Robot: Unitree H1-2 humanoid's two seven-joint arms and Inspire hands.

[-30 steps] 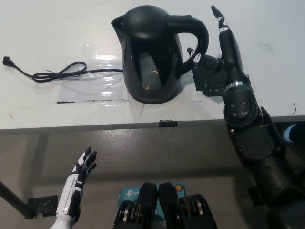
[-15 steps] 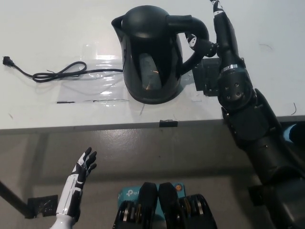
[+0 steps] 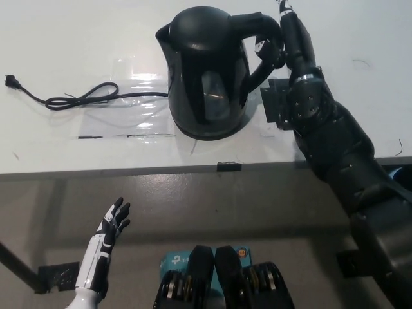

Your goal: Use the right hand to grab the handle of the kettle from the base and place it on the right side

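The black kettle (image 3: 206,71) stands on its round base (image 3: 207,133) at the middle of the white table (image 3: 77,38), spout to the left and handle (image 3: 261,26) to the right. My black right hand (image 3: 286,42) is at the handle, its fingers curled around the upper part of the loop and the thumb inside it. The kettle leans a little toward that hand. My white left hand (image 3: 106,248) rests open at the lower left, below the table's front edge.
The base's black power cord (image 3: 84,98) snakes left across the table to a plug (image 3: 9,81). A black square patch (image 3: 275,106) lies on the table right of the kettle, under my right wrist. The table's front edge (image 3: 129,170) crosses the picture.
My right hand moved down, forward and left from beside the handle onto it and closed around it. The kettle shifted slightly to the right. The left hand stayed put.
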